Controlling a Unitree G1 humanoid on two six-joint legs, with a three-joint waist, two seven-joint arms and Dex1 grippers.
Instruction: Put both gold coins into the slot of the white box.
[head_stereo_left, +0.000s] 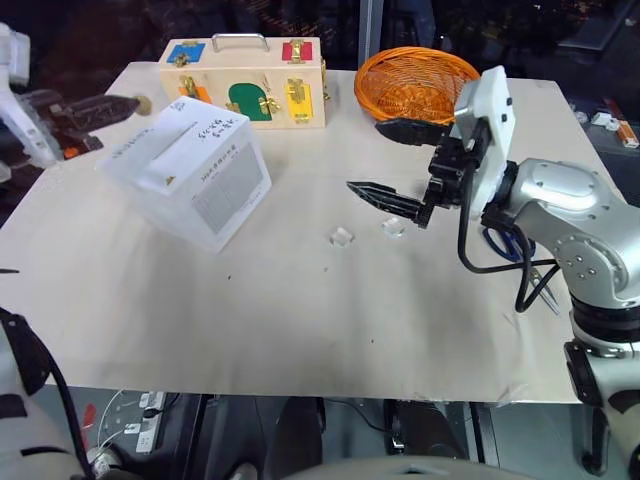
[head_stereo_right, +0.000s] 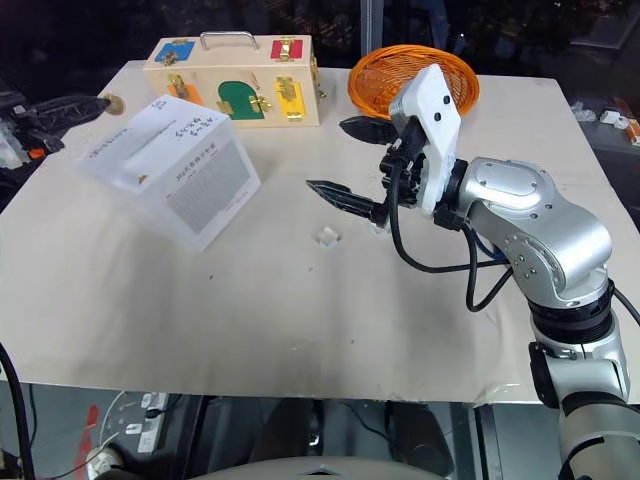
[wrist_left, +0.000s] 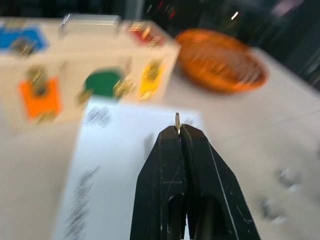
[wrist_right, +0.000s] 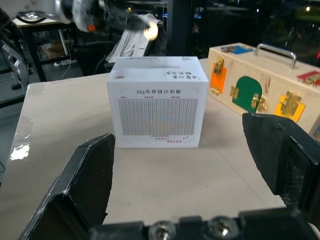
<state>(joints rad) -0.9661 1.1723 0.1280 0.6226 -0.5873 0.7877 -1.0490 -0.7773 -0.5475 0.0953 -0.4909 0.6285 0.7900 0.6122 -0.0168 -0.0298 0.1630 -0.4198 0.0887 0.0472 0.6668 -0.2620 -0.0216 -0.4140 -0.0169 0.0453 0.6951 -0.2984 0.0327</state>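
The white box (head_stereo_left: 190, 172) stands on the table's left half, its slot (wrist_right: 150, 58) on the top face. Past the box's far left corner, my left gripper (head_stereo_left: 128, 104) is shut on a gold coin (head_stereo_left: 144, 103). In the left wrist view the coin (wrist_left: 177, 120) sticks up edge-on from the shut fingertips, above the box top. The right wrist view shows the same coin (wrist_right: 149, 31) shining behind the box. My right gripper (head_stereo_left: 396, 162) is open and empty, level, right of the box and pointing toward it.
A pale wooden case (head_stereo_left: 245, 80) with coloured latches stands behind the box. An orange basket (head_stereo_left: 415, 80) sits at the back right. Two small clear cubes (head_stereo_left: 342, 237) (head_stereo_left: 393, 227) lie on the table below my right gripper.
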